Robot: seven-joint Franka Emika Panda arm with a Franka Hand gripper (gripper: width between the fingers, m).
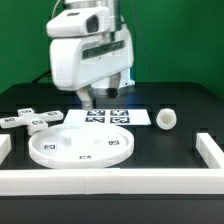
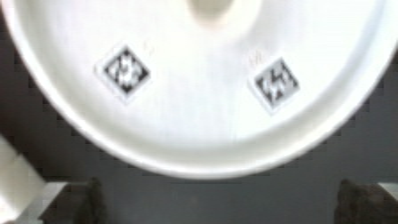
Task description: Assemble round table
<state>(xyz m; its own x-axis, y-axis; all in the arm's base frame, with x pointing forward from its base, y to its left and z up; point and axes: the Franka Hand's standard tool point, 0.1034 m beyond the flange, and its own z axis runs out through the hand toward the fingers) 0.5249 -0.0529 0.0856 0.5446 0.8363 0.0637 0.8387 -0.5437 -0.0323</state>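
The large rimmed disc (image 1: 80,147) lies flat on the black table, front centre. It fills most of the wrist view (image 2: 196,90), showing two tags and its centre socket. The cross-shaped piece (image 1: 28,119) lies at the exterior view's left. The short thick cylinder post (image 1: 165,120) lies on its side at the exterior view's right. My gripper (image 1: 90,98) hangs above the table near the disc's right edge in the exterior view. In the wrist view my gripper (image 2: 221,205) is open and empty, with dark table between the fingertips (image 2: 71,205).
The marker board (image 1: 118,117) lies flat behind the disc. White rail bars run along the front (image 1: 110,181), the exterior view's right (image 1: 210,150) and the exterior view's left (image 1: 4,148).
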